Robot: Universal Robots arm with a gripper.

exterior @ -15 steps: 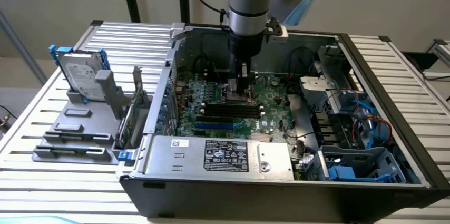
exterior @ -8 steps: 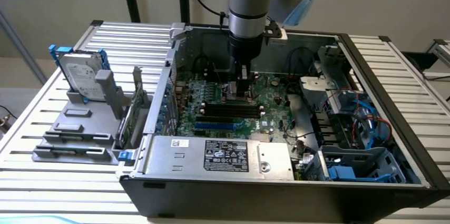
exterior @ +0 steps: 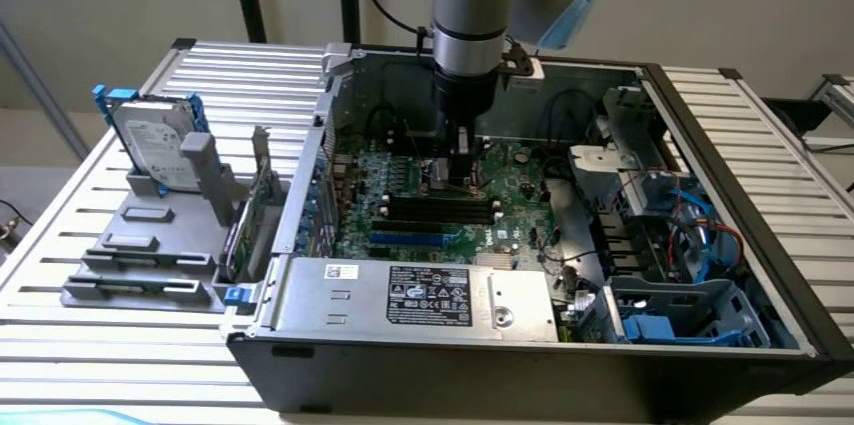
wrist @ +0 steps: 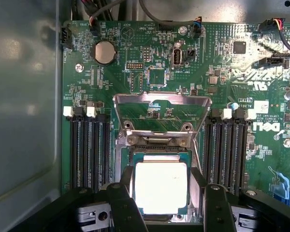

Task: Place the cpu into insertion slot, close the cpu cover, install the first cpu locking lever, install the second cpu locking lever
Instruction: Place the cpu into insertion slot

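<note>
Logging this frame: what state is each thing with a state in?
cpu: held just above the insertion slot.
insertion slot: empty, not covered.
cpu cover: swung up, open.
gripper: closed on the cpu, a finger on either side.
computer case: open on top, board exposed.

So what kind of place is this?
Probably a robotics lab or workbench: an opened computer case sits on a slatted metal table, a robot arm reaches into it, and a hard drive stands beside it.
</note>
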